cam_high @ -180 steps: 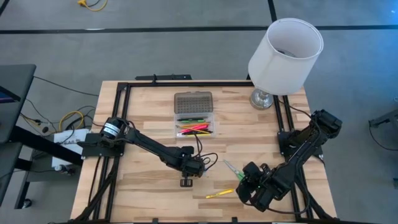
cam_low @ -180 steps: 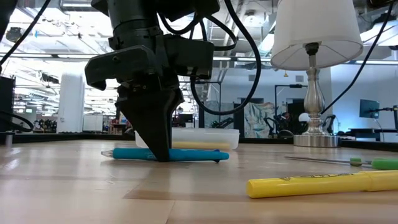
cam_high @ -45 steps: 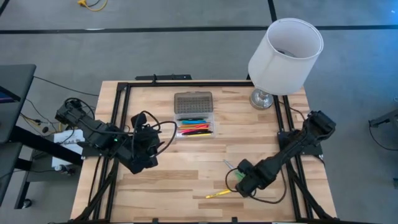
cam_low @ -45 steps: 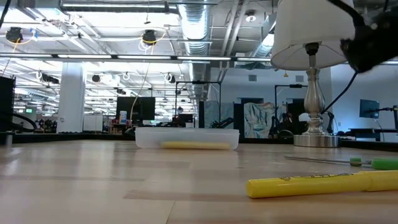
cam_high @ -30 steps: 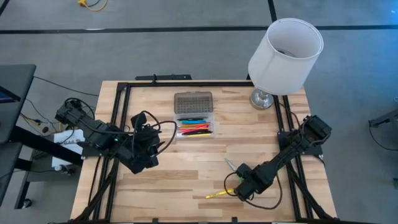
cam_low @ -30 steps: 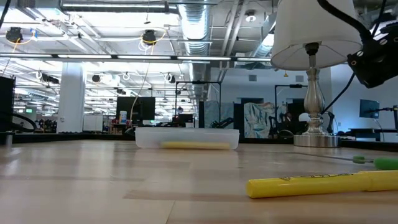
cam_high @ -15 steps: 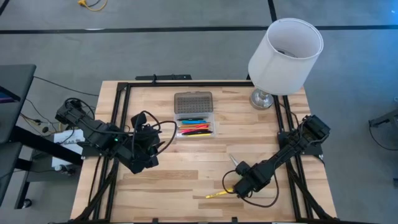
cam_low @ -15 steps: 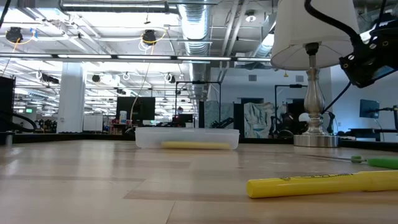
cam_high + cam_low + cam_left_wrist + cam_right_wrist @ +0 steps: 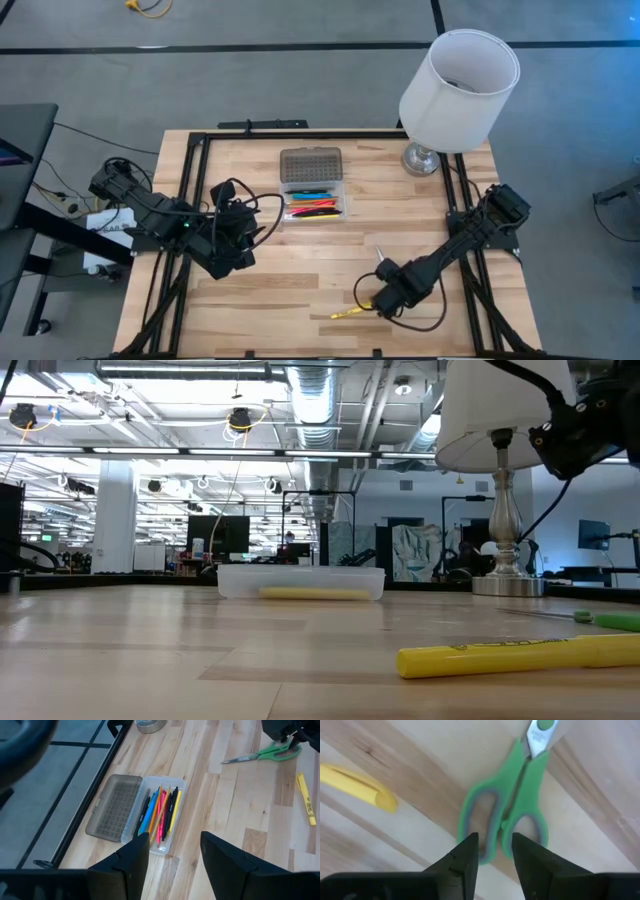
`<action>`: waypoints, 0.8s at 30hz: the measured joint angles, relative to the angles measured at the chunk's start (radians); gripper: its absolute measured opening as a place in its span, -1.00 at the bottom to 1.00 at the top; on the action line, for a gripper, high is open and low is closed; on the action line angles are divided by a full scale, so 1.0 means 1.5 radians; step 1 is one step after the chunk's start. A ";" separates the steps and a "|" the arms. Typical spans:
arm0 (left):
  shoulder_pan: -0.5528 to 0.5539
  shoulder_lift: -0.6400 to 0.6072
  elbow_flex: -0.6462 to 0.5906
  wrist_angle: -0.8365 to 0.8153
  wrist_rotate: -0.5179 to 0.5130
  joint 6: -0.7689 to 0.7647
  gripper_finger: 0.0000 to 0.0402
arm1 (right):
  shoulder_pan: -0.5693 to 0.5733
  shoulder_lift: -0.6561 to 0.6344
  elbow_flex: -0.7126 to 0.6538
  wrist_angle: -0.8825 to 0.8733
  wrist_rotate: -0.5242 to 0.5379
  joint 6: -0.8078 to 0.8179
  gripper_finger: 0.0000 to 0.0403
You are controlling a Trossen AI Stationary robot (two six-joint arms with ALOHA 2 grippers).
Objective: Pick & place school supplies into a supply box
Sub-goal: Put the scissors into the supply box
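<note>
A: Where is the right hand (image 9: pixel 492 851) now?

B: Low over the near right part of the tabletop (image 9: pixel 250 300), right above the green-handled scissors (image 9: pixel 507 812). Its fingers are narrowly parted and hold nothing — one finger sits over a handle loop, the other over the second loop.

A: And the box?

B: The box (image 9: pixel 316 201) lies open near the middle of the far side, with its grey lid (image 9: pixel 310 163) flat on the far side of it and a row of pens already inside. The yellow marker (image 9: pixel 520 653) lies on the wood just beside the scissors, nearer the front edge.

A: How should the grasp go?

B: I'd close across the two handles just behind the pivot, so the blades cannot swing apart. Come straight down, square to the handles, and keep clear of the marker. Scissors lie flat, so the fingertips probably need to touch the wood before they squeeze.

A: The left hand (image 9: pixel 170 852)?

B: Parked at the left edge, fingers wide, nothing in them — it looks toward the box.
</note>
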 joint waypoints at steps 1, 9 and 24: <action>0.000 0.000 0.000 0.000 0.000 0.000 -0.14 | -0.001 0.000 -0.003 0.005 0.001 0.000 -0.44; 0.000 0.000 0.000 0.000 0.000 -0.005 -0.14 | -0.009 0.002 -0.018 0.012 0.001 -0.029 -0.42; 0.000 0.000 0.000 -0.001 0.000 -0.005 -0.14 | -0.021 0.034 -0.018 0.022 -0.025 -0.032 0.16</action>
